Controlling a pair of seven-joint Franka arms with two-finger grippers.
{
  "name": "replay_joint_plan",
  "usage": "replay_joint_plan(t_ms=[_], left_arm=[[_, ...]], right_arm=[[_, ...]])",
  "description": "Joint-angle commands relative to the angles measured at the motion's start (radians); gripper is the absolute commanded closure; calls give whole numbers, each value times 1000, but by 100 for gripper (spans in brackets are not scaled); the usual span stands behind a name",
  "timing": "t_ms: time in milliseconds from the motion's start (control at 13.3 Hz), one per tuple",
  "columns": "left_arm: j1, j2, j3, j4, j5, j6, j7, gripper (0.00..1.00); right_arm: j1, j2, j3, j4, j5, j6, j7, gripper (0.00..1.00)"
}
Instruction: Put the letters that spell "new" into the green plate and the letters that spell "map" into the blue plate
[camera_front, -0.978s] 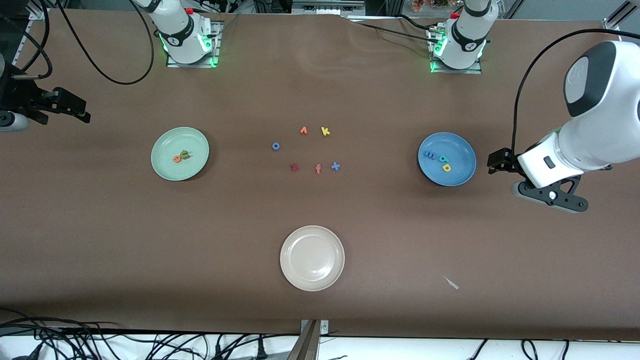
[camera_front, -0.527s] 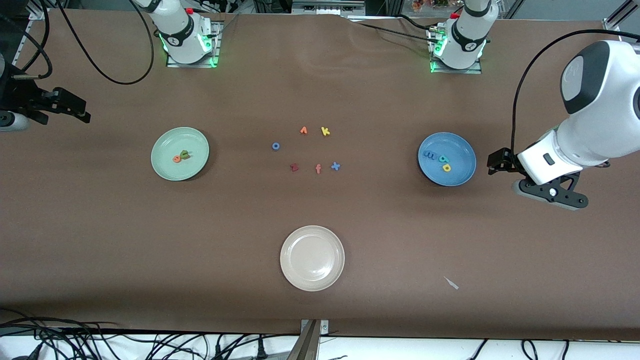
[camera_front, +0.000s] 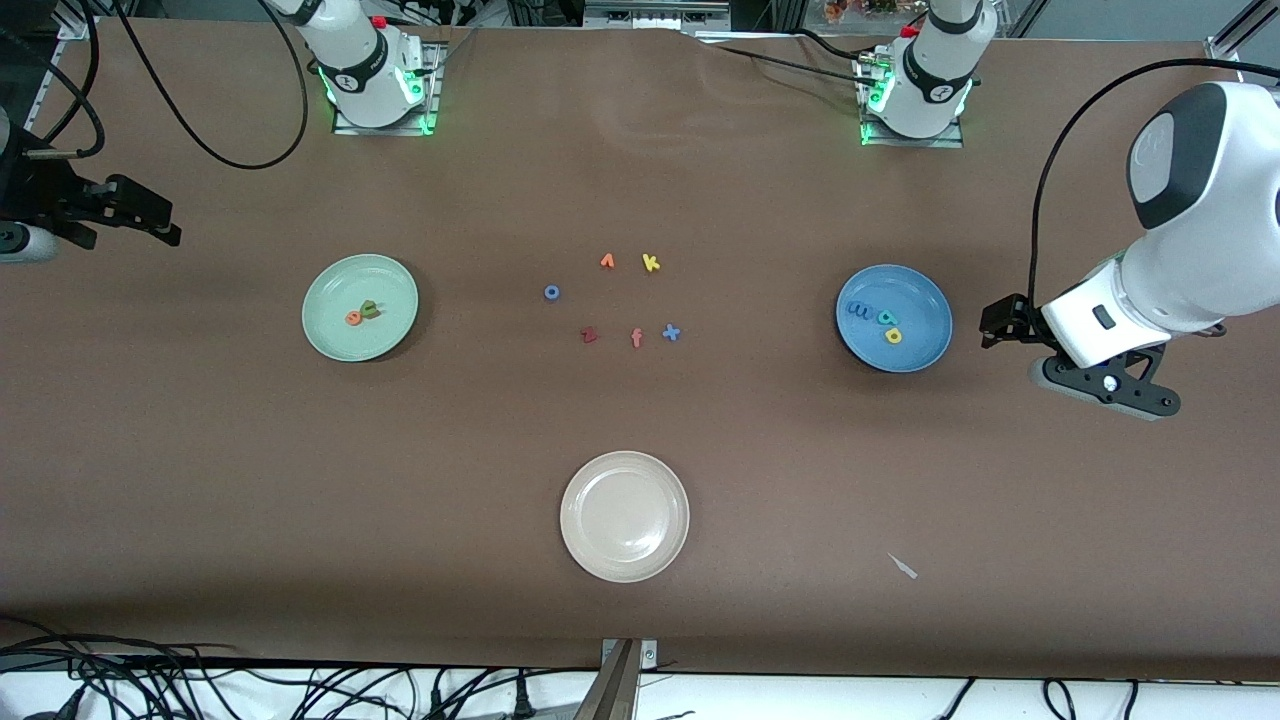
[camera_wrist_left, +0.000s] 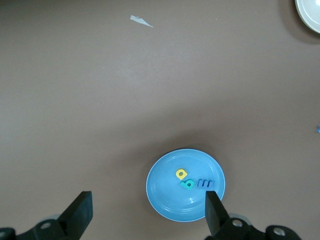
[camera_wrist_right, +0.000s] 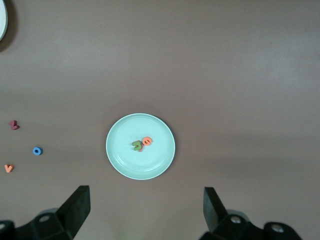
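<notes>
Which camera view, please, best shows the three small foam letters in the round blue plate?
The left wrist view: it looks straight down on the blue plate, showing the yellow, teal and blue letters separately. The front view shows them smaller; the right wrist view shows none.

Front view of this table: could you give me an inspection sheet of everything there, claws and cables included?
Surface: brown table, cover slightly rippled by the bases.
Job's things: green plate holds orange e and green n; blue plate holds blue m, teal p, yellow a.
Clutter: six loose letters mid-table; cream plate; white scrap.
Claws: left claw open, empty, over the table beside the blue plate; right claw open, empty, at the right arm's end.
Cables: black cables along the edge nearest the camera.
Surroundings: shelf with small objects and metal frame beyond the far edge; white floor past the near edge.
</notes>
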Motion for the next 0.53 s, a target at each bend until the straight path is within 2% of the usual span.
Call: replay_joint_plan(t_ms=[0,451], left_arm=[[3,-28,4,-35,-28,7,39,2],[14,-26,4,-35,-28,-1,85,2]], right_arm=[[-2,5,-1,19,12,-15,-7,0],[-2,5,0,19,12,-15,-8,0]])
